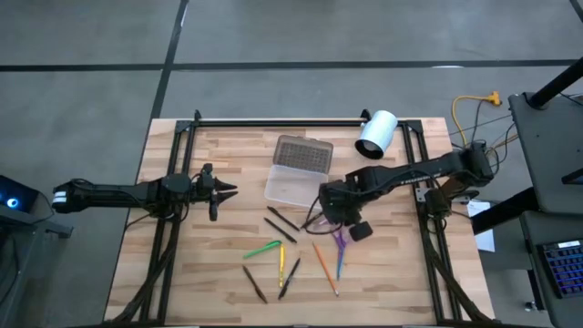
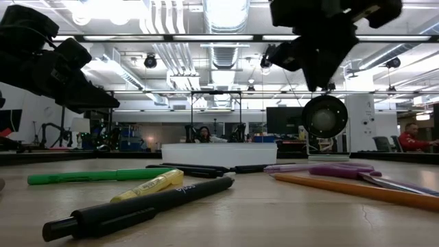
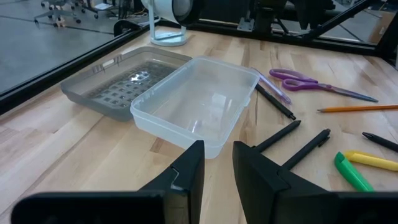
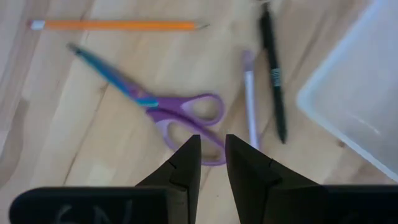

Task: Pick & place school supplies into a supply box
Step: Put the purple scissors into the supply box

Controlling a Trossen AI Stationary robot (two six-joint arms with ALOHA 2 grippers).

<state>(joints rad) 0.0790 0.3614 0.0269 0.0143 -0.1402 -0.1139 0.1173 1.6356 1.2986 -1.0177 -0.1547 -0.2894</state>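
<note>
In the high view, the right gripper [image 1: 351, 225] is being held over the purple scissors [image 1: 340, 241], arm stretched in from the right; the left gripper [image 1: 219, 190] is being kept level, left of the open supply box [image 1: 291, 185]. In the low view, pens are lying on the table [image 2: 288, 213]. In the left wrist view, fingers are being held narrowly apart, empty. In the right wrist view, narrow fingers [image 4: 186, 163] are being poised above the scissors' handles
</note>
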